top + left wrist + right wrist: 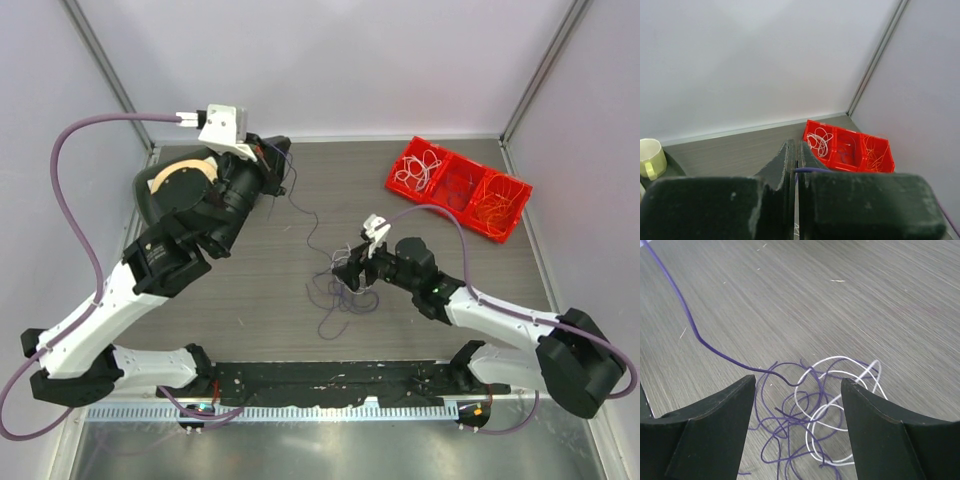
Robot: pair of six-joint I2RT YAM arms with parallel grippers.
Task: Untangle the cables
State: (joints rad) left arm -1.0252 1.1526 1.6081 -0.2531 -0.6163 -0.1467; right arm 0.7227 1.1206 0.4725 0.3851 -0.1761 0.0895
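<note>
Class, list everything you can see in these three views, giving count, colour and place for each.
purple cable: at least one, purple, tangled mid-table
white cable: one, white, in the same tangle
red bin: one, three compartments, far right; white wires left, orange wires right
cup: one, pale green, far left
table: one, grey wood grain
left gripper: black, shut on the purple cable
right gripper: black, open above the tangle

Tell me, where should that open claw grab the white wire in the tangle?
On the white wire, probably the outer loop, where it bulges clear of the purple wire. The right claw should come straight down from above, one finger either side of that single strand. Nearer the middle the two colours cross, and it would likely pinch both.
</note>
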